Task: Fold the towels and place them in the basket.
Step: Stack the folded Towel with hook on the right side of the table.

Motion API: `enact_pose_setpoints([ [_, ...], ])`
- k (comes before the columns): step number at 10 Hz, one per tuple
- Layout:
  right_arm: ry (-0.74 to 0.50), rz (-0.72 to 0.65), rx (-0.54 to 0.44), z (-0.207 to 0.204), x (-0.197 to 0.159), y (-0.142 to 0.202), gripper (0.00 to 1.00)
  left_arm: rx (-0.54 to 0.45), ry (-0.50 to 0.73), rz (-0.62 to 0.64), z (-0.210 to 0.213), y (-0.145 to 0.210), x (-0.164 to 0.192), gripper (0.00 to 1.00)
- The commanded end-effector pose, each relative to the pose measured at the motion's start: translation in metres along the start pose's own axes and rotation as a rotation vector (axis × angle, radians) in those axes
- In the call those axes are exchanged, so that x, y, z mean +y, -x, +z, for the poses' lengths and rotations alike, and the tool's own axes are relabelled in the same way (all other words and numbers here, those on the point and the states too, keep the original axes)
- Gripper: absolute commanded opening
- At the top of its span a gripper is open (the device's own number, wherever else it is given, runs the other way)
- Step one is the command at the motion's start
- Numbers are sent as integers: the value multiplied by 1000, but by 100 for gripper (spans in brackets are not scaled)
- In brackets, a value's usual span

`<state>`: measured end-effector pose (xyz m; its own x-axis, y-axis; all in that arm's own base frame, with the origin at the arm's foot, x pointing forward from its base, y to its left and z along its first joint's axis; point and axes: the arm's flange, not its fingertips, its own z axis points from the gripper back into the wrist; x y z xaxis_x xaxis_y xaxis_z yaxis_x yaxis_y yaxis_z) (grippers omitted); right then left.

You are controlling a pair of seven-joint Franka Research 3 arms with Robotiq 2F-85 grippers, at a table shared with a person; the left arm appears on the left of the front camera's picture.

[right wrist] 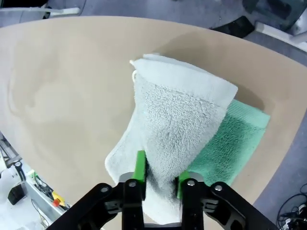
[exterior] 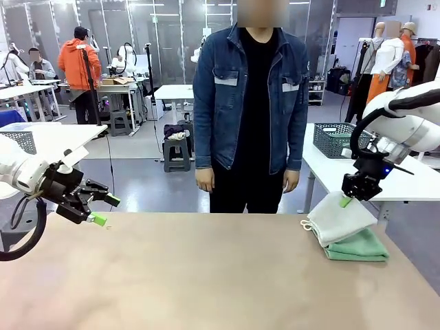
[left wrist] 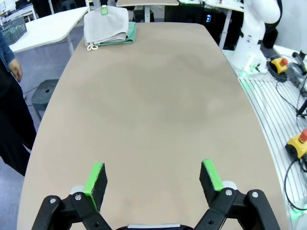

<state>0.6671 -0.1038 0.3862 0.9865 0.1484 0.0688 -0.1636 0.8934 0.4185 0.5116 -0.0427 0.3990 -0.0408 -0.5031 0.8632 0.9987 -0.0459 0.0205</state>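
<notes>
At the table's right end, near the far corner on the person's side, the off-white terry towel lies folded on top of the folded mint green terry towel. The right gripper has its jaws pinched shut on a raised fold of the off-white one — the right wrist view shows the cloth bunched between the green pads and lifted at that edge. Folding looks done or nearly so; the placing is all still ahead, I judge. A dark grey lattice basket sits on the white side table beyond the right edge, well apart from the stack. The left gripper hangs with jaws spread wide at the opposite end, holding nothing. Between the two the tan tabletop is bare — ample room, though the stack sits close to the table's rounded right edge.
</notes>
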Motion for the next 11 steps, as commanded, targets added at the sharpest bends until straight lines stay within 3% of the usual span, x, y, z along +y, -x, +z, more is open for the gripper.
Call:
enact_pose_setpoints([
  [1,13,8,-12,1,-4,-11,34,9,-1,-6,1,-1,-1,98],
  [2,38,-6,-10,-2,-10,-13,70,9,-1,-6,1,-1,-1,98],
  [3,81,-33,-5,-3,-17,-13,54,9,-1,-6,1,-1,-1,98],
  [4,134,-60,-11,-2,-24,-14,90,9,-1,-6,1,-1,-1,98],
  [5,170,-77,-10,0,-27,-13,73,9,-1,-6,1,-1,-1,98],
  [6,240,-105,-4,1,-27,-11,100,9,-1,-6,1,-1,-1,98],
  [7,276,-110,-1,3,-25,-8,93,9,-1,-6,1,-1,-1,98],
  [8,325,-126,-14,8,-20,-3,100,9,-1,-6,1,-1,-1,98],
  [9,390,-172,-49,21,-4,10,100,9,-1,-6,1,-1,-1,98],
  [11,385,-219,-121,67,58,55,100,9,-1,-6,1,-1,-1,98],
])
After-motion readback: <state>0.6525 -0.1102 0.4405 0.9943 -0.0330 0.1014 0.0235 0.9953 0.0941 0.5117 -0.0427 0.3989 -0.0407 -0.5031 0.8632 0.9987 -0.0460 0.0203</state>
